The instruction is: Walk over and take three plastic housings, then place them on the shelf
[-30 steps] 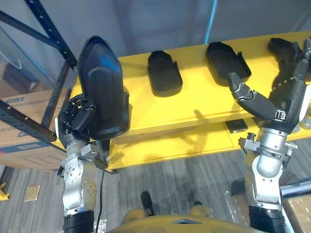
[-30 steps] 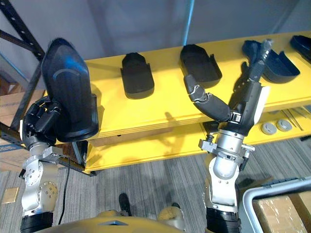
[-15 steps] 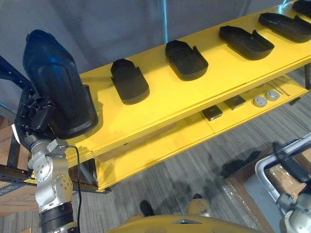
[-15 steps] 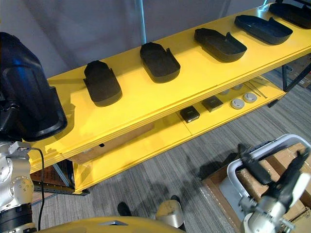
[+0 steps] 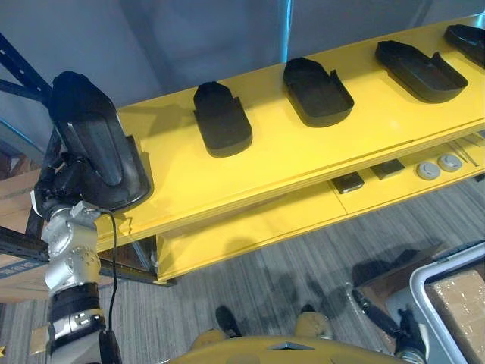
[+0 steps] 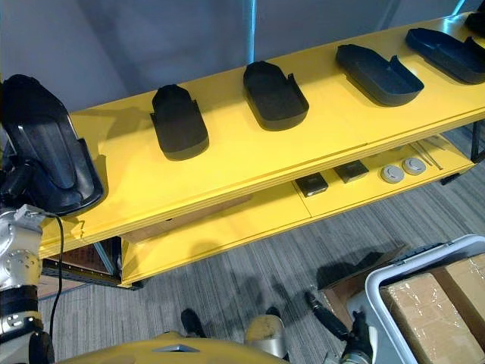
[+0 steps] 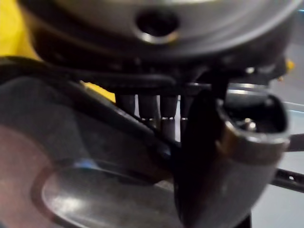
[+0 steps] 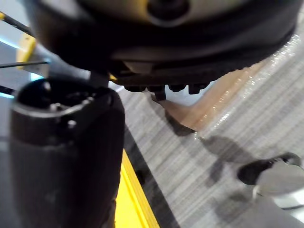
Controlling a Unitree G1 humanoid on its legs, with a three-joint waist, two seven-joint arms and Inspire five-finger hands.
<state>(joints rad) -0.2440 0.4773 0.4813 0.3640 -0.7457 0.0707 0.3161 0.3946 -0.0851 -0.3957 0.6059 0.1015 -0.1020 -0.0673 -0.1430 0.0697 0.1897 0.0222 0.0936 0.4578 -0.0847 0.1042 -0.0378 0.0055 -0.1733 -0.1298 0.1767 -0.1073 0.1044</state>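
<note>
My left hand (image 5: 59,184) is shut on a black plastic housing (image 5: 95,144), which it holds tilted over the left end of the yellow shelf (image 5: 303,155). I cannot tell whether it touches the shelf. In the left wrist view the fingers (image 7: 152,108) curl behind the housing (image 7: 85,185). Several more black housings lie in a row on the shelf top, among them the nearest housing (image 5: 222,120), a second housing (image 5: 318,91) and a third housing (image 5: 420,70). My right hand (image 6: 333,318) hangs low near the floor, open and holding nothing.
The lower yellow shelf (image 5: 250,227) carries small black blocks (image 5: 347,182) and round discs (image 5: 428,171). A blue rack upright (image 5: 19,64) and cardboard boxes (image 5: 15,201) stand at the left. A pale bin with wrapped boxes (image 6: 432,296) sits on the floor at the lower right.
The camera has shifted. My right hand has dropped from shelf height down towards the floor. The left hand has brought the housing lower and more tilted over the shelf's left end.
</note>
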